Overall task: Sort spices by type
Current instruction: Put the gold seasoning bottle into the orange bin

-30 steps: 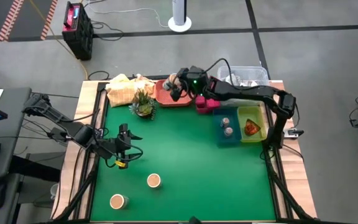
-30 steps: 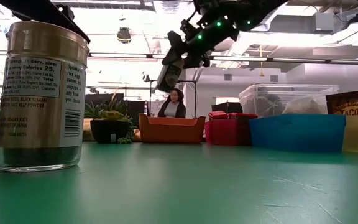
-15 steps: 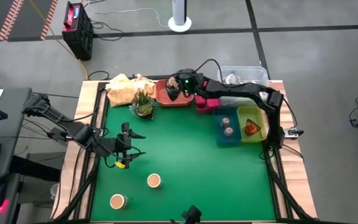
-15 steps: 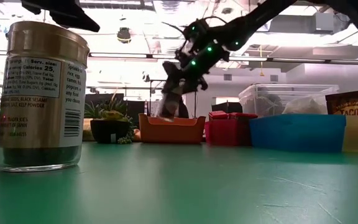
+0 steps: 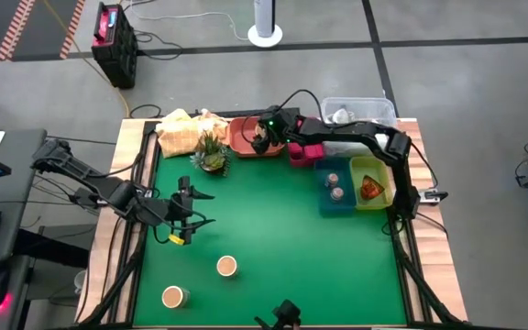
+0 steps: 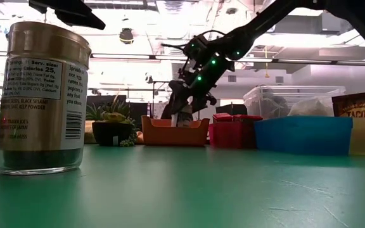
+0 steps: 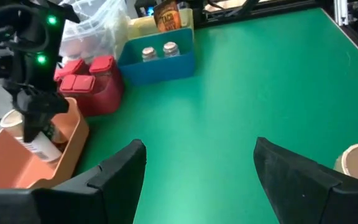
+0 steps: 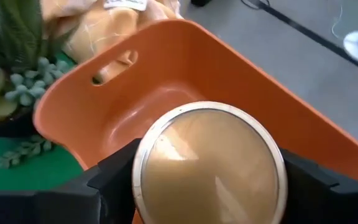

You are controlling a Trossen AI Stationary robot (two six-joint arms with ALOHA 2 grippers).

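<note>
My right gripper (image 5: 260, 139) is at the far edge, over the orange tray (image 5: 244, 145), starting to let go of a gold-lidded spice jar (image 8: 209, 168). My left gripper (image 5: 183, 216) hovers open near the table's left edge and holds nothing. Two more tan-topped jars stand upright on the green mat, one (image 5: 226, 266) nearer the middle and one (image 5: 172, 296) by the near edge. Magenta packets (image 7: 82, 78) lie in the red tray (image 5: 302, 152). Two small grey jars (image 5: 335, 186) stand in the blue tray. A red-orange piece (image 5: 370, 188) lies in the yellow-green tray. My right gripper has the jar between its two fingers (image 8: 114, 177), one on each side just under the gold lid (image 8: 209, 155), coming from above and pointing down. The jar hangs tilted, its white-labelled body (image 7: 42, 144) inside the orange tray. Whether its base touches the tray floor does not show.
A small potted plant (image 5: 211, 154) and a yellow bag (image 5: 181, 133) sit left of the orange tray. A clear plastic box (image 5: 359, 110) stands behind the trays. The nearest jar (image 6: 40, 98) fills the left of the low view. The middle of the green mat (image 5: 273, 229) is bare.
My right gripper has come down with the jar from well above the orange tray until the jar's lower end sits inside the tray, tipping a little on the way. Its hold on the jar has begun to open.
</note>
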